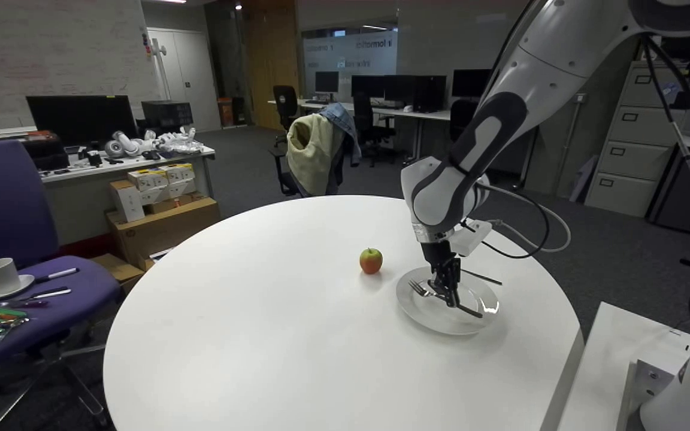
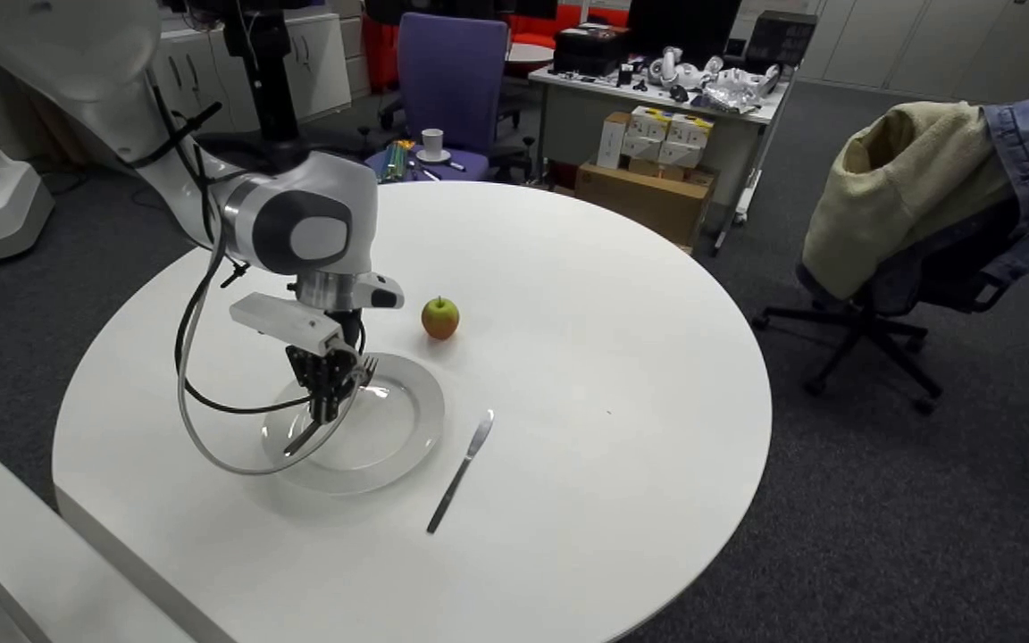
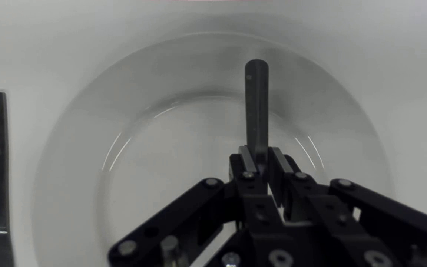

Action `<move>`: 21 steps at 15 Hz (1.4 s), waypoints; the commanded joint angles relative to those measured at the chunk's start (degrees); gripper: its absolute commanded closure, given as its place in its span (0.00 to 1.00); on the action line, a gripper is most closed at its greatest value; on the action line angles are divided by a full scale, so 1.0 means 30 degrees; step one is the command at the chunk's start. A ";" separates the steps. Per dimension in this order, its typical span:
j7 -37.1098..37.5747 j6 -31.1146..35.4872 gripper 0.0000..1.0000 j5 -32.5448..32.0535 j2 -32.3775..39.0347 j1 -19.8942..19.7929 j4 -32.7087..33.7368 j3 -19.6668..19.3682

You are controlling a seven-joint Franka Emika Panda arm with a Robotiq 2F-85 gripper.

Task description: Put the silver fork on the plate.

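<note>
"informatics" on the glass panel [image 1: 351,52]

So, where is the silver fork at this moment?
In the wrist view, the silver fork is held between the jaws, over the plate and right of the picture's centre; the knife lies left of the plate.

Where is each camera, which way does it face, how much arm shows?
Exterior view: by the table, facing the monitors; the arm and base show at picture right.
Exterior view: by the table, facing the purple chair; the arm enters at upper left.
Wrist view: above the gripper, facing down at the plate; only the gripper shows, silver fork between its fingers.
Both exterior views share apple and knife, from different sides.
</note>
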 commanded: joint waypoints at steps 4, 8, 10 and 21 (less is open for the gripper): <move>0.0209 0.0225 0.96 0.0172 0.1079 0.0022 0.0998 0.0153; 0.0169 0.0249 0.96 0.0273 0.1375 -0.0017 0.1219 0.0183; 0.0169 0.0252 0.96 0.0301 0.1441 -0.0020 0.1289 0.0191; 0.0253 0.0216 0.23 0.0400 0.1194 0.0013 0.1241 0.0193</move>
